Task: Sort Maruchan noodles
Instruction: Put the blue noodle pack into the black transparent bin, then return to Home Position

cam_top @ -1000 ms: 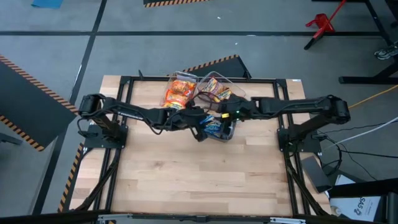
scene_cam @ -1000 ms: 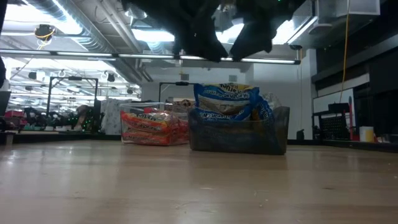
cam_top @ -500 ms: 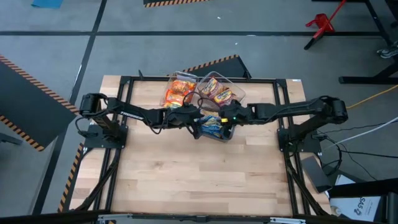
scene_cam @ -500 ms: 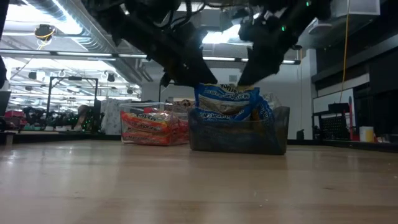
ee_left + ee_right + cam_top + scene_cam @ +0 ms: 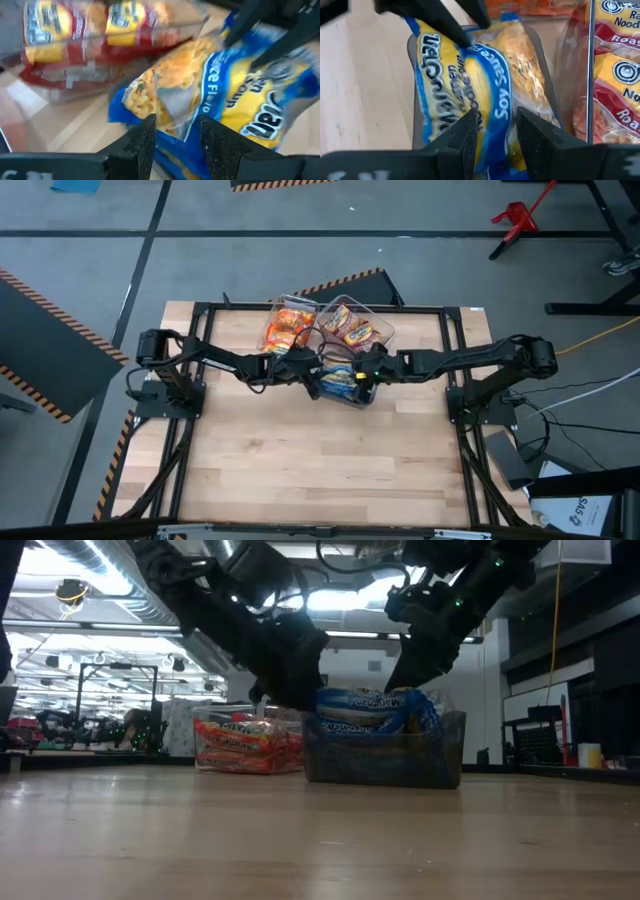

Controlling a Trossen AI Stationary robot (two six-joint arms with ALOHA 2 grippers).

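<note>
High, low and two wrist views, taken late in the sort. All the Maruchan packets I could see already lay in three clear bins clustered at upper centre of the worktop [image 5: 300, 470]: orange packets [image 5: 289, 327] in the left bin, red-and-white packets [image 5: 350, 325] in the upper right one, and blue soy-sauce packets [image 5: 342, 380] in the nearest bin [image 5: 385, 755]. No loose packet showed on the wood, so I judged little remained beyond settling the top blue packet, which sat heaped above the rim. I had the left tool [image 5: 312, 371] and right tool [image 5: 362, 368] meeting low over that bin from opposite sides; each wrist view showed its fingers parted just above the blue wrapper, gripping nothing. The red bin's wall stood just beside the right tool. The lower half of the worktop lay bare, leaving ample room to withdraw both arms.
</note>
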